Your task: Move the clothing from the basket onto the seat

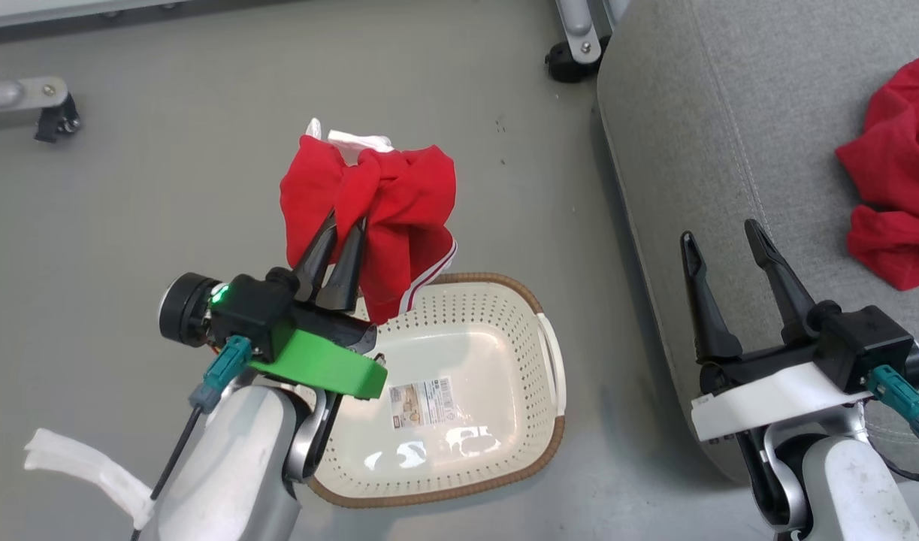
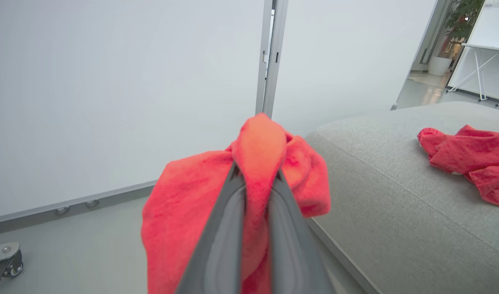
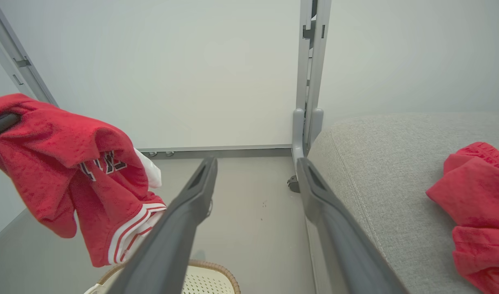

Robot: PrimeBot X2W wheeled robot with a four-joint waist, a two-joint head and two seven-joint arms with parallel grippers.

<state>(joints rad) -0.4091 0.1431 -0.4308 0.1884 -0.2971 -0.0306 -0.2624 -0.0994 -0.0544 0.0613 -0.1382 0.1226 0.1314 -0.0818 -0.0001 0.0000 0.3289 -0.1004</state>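
Observation:
My left gripper is shut on a bunch of red clothing with white striped trim, hanging in the air over the far left of the basket. The same held clothing drapes round my left gripper, and the held clothing also hangs at the left of the right wrist view. The basket holds nothing but its label. Another red garment lies on the grey seat. My right gripper stands open over the seat's near edge, holding nothing.
The basket stands on grey floor left of the seat. Castor wheels of a metal frame stand by the seat's far corner, and another castor at far left. White wall panels rise behind.

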